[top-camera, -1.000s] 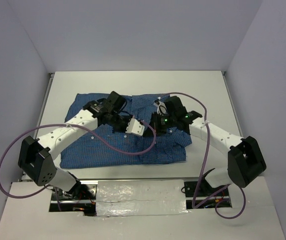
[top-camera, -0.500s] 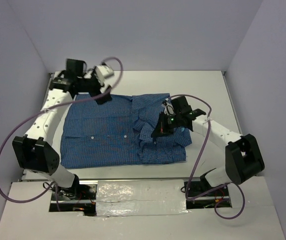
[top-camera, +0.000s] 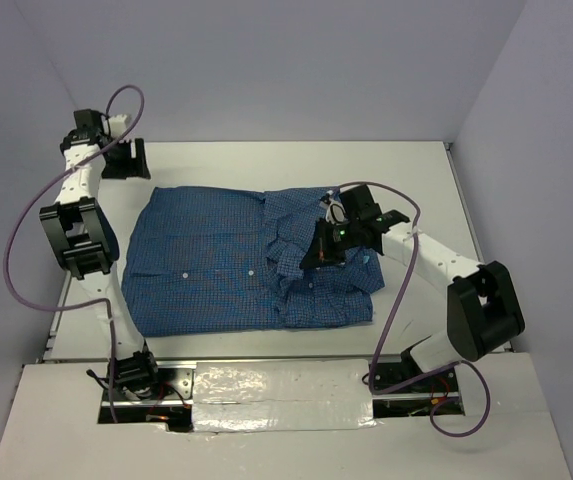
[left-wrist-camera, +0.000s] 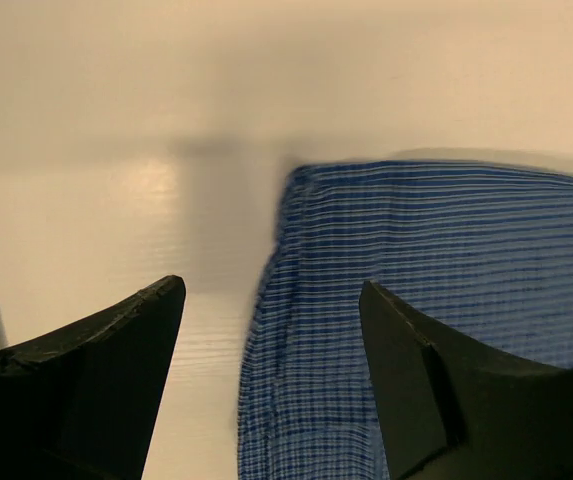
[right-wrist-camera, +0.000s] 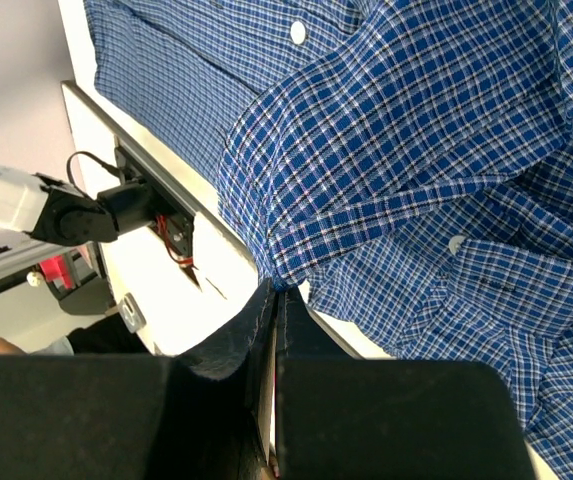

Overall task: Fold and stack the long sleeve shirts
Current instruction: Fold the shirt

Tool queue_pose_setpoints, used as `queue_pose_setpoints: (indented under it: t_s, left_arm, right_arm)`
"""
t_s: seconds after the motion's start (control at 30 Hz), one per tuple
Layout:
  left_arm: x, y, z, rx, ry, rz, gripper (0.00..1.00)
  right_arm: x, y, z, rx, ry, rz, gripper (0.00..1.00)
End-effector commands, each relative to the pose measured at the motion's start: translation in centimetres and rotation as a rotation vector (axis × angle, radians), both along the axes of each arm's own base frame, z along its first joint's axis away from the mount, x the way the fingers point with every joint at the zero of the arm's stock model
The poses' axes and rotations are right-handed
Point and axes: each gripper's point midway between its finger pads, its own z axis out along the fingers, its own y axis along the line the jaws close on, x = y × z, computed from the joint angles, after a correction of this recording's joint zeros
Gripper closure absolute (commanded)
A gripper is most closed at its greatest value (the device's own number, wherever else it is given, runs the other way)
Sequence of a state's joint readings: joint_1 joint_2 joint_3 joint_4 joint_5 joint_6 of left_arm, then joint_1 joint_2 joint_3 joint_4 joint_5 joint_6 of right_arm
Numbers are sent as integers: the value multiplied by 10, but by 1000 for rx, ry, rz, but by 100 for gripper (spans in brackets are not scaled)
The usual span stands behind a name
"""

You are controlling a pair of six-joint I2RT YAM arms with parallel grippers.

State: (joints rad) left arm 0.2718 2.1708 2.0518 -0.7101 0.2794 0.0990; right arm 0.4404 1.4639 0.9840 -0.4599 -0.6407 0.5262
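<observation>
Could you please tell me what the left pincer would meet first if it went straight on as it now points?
Probably the edge of the blue shirt on the table, ahead of the open left pincer; depth is unclear.

The top camera looks down on the whole bench (top-camera: 406,170) from behind. Wrist cameras look closely ahead of the left end effector (left-wrist-camera: 269,300) and right end effector (right-wrist-camera: 274,298); all share the shirt (top-camera: 206,260)

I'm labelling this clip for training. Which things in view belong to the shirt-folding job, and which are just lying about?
Part of the job:
blue checked shirt
right tool, shut on a fold of it
left tool, open and empty

Just there:
white table
purple cables
taped strip at the near edge
</observation>
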Motion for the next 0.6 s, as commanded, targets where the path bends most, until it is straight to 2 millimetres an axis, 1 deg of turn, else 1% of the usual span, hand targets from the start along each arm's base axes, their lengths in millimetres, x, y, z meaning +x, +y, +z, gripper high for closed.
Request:
queue_pose_setpoints:
  t_s: [0.0,0.03,0.1,0.13,0.2,0.23,0.27,0.4,0.5,0.57]
  left_arm:
    - [7,15,-12,2,28,101,16]
    - [11,18,-29,4,48,110,16]
    - [16,25,-41,29,66,124,16]
    - [16,25,-58,26,94,117,17]
    - [15,23,-73,32,114,96,16]
    - [16,20,-77,30,107,82,16]
    - [22,16,-80,25,79,63,16]
    - [35,3,-75,14,27,28,16]
    - [33,-7,-93,28,71,7,17]
    - [30,-10,-103,36,100,4,19]
  right_arm:
    - [8,3,12,10,-28,12,100]
    - [9,3,12,7,-28,10,100]
    - [9,2,13,-2,-27,7,100]
    - [9,2,14,-2,-29,6,100]
    - [10,2,15,-4,-31,5,100]
    - [10,1,15,-6,-28,3,100]
    - [10,2,15,-9,-29,3,100]
    - [11,1,14,-12,-18,-3,100]
    - [12,2,16,-11,-20,-6,100]
    - [13,2,17,-13,-21,-8,100]
